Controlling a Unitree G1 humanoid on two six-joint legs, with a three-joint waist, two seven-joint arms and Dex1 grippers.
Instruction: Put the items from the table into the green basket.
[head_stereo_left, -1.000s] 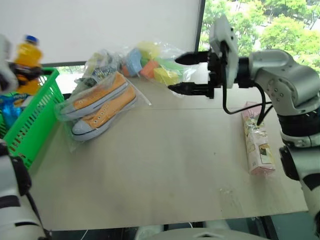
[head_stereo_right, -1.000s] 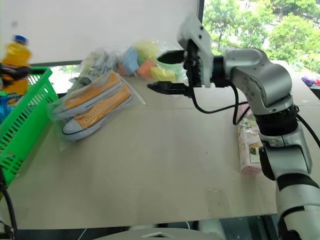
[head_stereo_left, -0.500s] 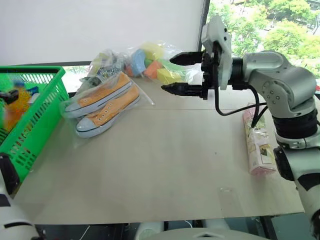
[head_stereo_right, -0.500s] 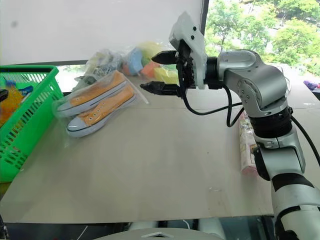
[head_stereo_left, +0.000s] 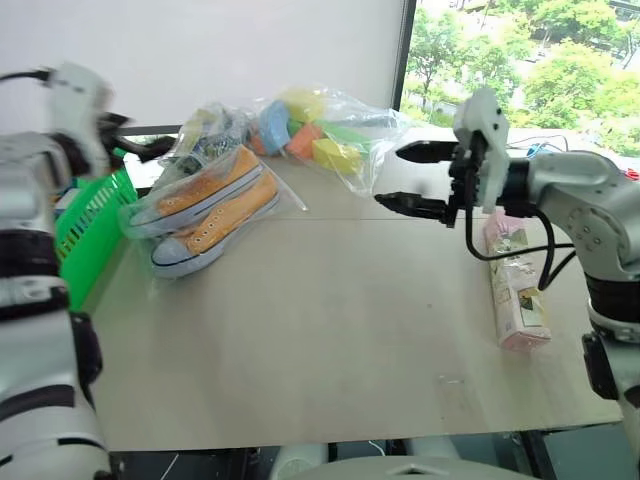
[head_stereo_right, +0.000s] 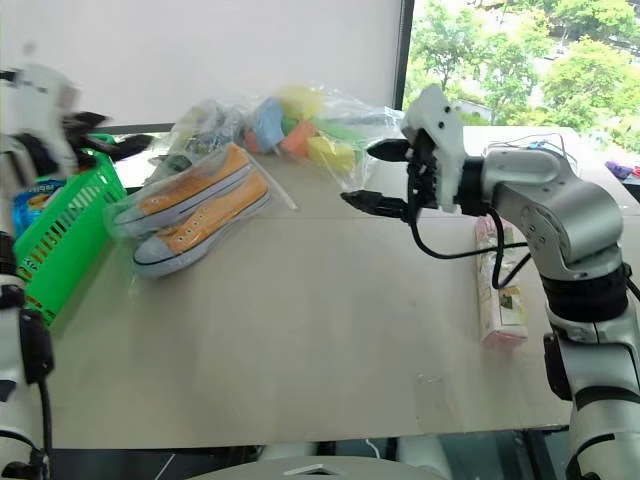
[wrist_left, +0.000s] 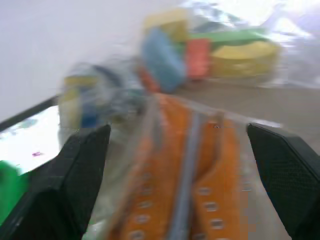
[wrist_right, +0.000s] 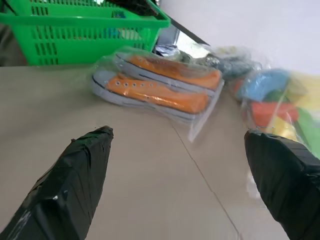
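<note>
On the table (head_stereo_left: 320, 330) a clear bag of orange sneakers (head_stereo_left: 205, 205) lies at the left. Behind it sit clear bags of foam blocks (head_stereo_left: 310, 125). A pink carton (head_stereo_left: 515, 285) lies flat at the right. The green basket (head_stereo_left: 90, 215) stands off the table's left edge. My left gripper (head_stereo_left: 135, 140) hangs open above the basket's far right corner and points at the sneakers (wrist_left: 190, 170), apart from them. My right gripper (head_stereo_right: 372, 175) is open and empty. It floats above the table between the foam blocks and the carton.
A blue packet (head_stereo_right: 30, 190) lies inside the basket. A white wall and a window run behind the table. Bare tabletop stretches from the sneakers to the front edge.
The orange bottle has left my left gripper and gone down into the basket. That gripper opened and swung right toward the sneakers. My right gripper moved right and lower.
</note>
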